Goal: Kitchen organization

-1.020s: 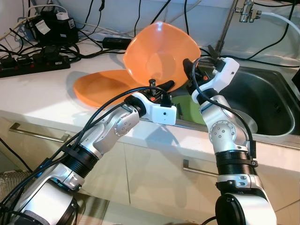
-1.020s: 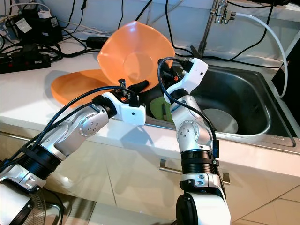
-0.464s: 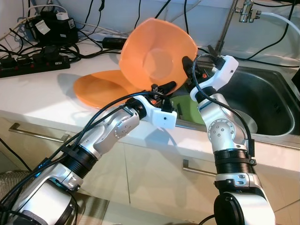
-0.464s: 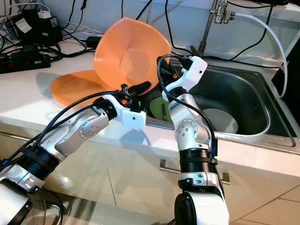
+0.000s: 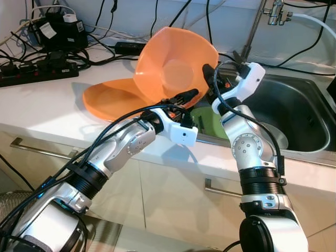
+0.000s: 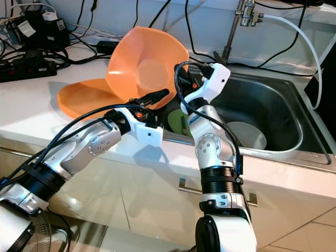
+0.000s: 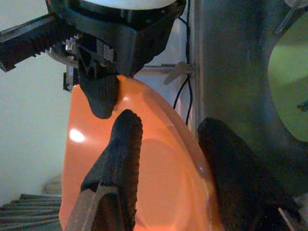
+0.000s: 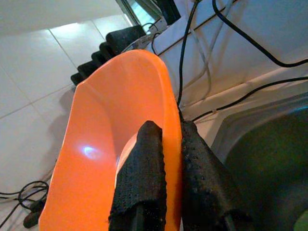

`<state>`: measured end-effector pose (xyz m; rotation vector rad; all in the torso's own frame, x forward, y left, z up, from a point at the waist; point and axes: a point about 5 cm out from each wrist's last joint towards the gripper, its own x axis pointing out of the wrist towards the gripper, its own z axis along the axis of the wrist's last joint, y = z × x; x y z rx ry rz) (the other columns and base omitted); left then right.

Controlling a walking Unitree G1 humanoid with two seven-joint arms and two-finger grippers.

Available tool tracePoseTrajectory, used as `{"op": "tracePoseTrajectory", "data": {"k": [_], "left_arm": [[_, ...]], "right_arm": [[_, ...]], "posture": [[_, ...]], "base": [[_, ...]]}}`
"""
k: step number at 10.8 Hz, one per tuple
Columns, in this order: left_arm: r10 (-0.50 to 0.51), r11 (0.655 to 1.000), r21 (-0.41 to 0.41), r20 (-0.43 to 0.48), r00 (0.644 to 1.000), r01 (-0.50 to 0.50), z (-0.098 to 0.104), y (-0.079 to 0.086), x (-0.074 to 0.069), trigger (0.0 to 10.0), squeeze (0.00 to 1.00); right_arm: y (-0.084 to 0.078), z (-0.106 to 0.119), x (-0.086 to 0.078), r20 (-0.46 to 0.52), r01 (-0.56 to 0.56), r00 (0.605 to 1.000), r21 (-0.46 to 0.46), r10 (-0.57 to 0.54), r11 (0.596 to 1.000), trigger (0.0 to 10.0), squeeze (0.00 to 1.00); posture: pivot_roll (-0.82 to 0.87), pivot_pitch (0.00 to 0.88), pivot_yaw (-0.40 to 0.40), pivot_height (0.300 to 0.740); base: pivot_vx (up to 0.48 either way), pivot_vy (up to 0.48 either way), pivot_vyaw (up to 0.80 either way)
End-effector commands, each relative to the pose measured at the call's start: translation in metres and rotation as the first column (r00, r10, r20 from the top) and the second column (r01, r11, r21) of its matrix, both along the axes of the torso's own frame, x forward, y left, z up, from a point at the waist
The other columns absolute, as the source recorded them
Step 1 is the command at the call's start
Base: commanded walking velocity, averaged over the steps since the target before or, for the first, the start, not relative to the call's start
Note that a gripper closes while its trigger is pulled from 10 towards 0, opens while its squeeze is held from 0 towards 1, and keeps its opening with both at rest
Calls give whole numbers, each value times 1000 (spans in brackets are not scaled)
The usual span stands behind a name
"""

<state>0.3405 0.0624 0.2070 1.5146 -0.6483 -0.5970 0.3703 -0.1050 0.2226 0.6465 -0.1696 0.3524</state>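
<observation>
Our right gripper is clamped on the rim of the orange bowl, one finger inside and one outside, holding it tilted on edge in the upper middle of the frame, above the counter at the left edge of the sink. Our left gripper sits at the bowl's lower rim with its fingers apart, one on either side of the rim. An orange plate lies flat on the counter just left of the bowl, with a green item in the sink below and cables and a power strip at upper left.
</observation>
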Motion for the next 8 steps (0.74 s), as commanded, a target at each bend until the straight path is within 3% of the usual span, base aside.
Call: {"op": "tracePoseTrajectory", "data": {"k": [1, 2, 4, 7, 8], "left_arm": [[25, 999, -32, 58, 998, -23, 17, 1, 4, 10000, 0], [25, 999, -34, 59, 998, -23, 17, 1, 4, 10000, 0], [25, 999, -42, 52, 998, -23, 16, 1, 3, 10000, 0], [25, 998, -57, 28, 999, -23, 12, 0, 2, 10000, 0], [34, 990, -135, -40, 999, -39, 10, 1, 2, 10000, 0]], "right_arm": [[-11, -1, 3, -14, 62, 998, -13, -62, 998, 0, 0], [-15, -1, 4, -20, 88, 996, -8, -88, 996, 0, 0], [-46, -2, 12, -81, 280, 958, 45, -276, 959, 0, 0], [-78, -3, 17, -139, 448, 890, 84, -435, 890, 0, 0], [-88, -6, 19, -144, 496, 862, 32, -487, 868, 0, 0]], "posture": [[216, 2, -28, 740], [216, 2, -28, 740], [218, 1, -31, 740], [221, 0, -34, 740], [221, 0, -33, 740]], "base": [[0, 0, 0], [0, 0, 0], [0, 0, 0], [0, 0, 0], [0, 0, 0]]}}
